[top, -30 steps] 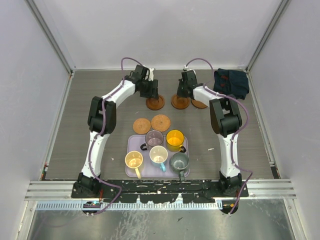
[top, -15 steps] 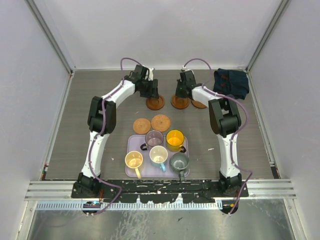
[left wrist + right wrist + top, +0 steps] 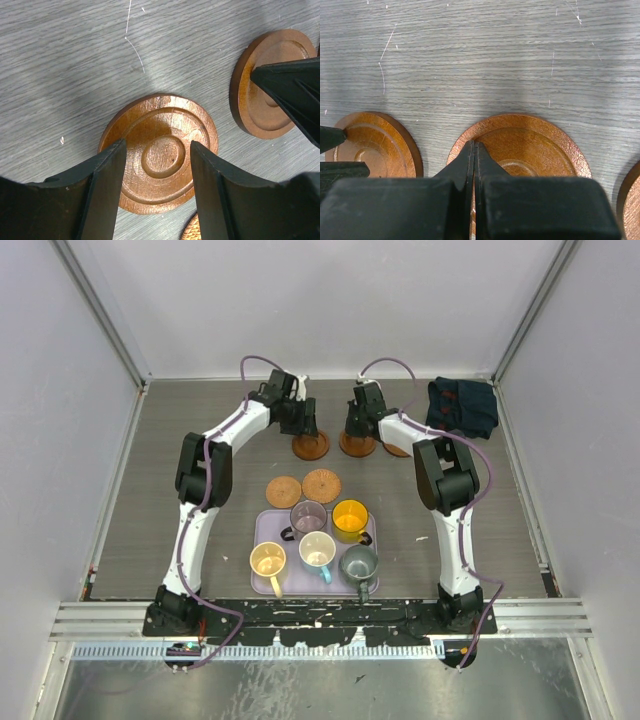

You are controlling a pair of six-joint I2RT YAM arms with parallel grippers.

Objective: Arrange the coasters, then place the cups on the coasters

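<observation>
grey tabletop point(image 3: 150, 490) at upper centre: one coaster point(image 3: 160, 152) is straddled by parted left gripper point(image 3: 156, 150), another coaster point(image 3: 530, 140) overlapped by closed right gripper point(image 3: 474, 147).

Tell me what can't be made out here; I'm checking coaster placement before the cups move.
- Top external: the right arm covers part of the rightmost coaster; the right wrist view cuts it at the frame edge.
- Right wrist: the shut right gripper hides the near part of the middle coaster; contact is unclear.
- Left wrist: the open left gripper covers the sides of the left coaster; its height above it is unclear.
</observation>
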